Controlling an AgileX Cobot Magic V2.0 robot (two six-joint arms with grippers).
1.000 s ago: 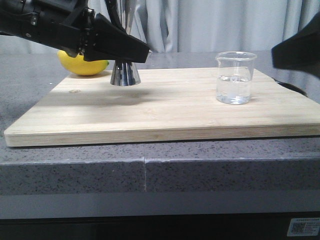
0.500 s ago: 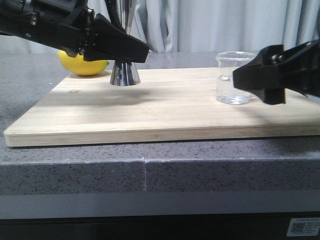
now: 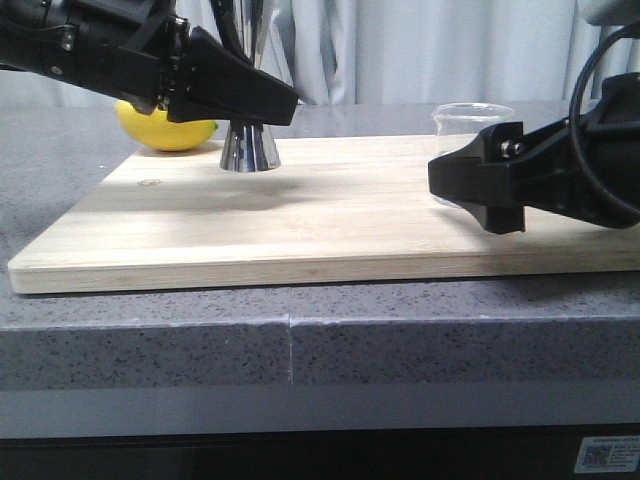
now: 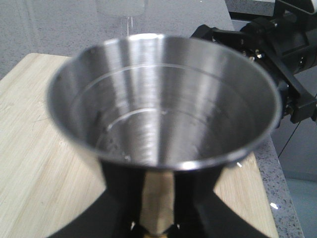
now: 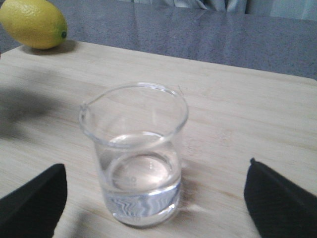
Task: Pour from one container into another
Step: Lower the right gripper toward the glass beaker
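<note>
Right pincer [image 5: 148,198] spread wide, its two dark fingers [image 5: 32,201] on either side of the beaker [image 5: 134,153], not touching the glass; in the front view the right pincer [image 3: 480,190] sits low over the board [image 3: 330,215] and covers most of the beaker [image 3: 470,112], only its rim showing above. Beaker upright on the right part of the board, pouring lip visible, clear liquid in the bottom part. Left pincer [image 4: 156,218] pinching the jigger [image 4: 163,99] at its gold waist, fingers dark on both sides of it; wrist view looks down into the upper cup, shiny steel, a little liquid or droplets at the bottom, hard to tell how much. Front view: left pincer [image 3: 270,100] reaches in from the upper left, jigger [image 3: 249,147] upright, base cone held above the back left of the board, upper cup mostly hidden behind the arm. Jigger and beaker well apart, at opposite ends of the board. Lemon [image 3: 165,127] lies on the board's back left corner, near the jigger; also seen far off in the right wrist view, lemon [image 5: 33,23]. Table is grey speckled stone, pale curtain [image 3: 420,50] behind.
</note>
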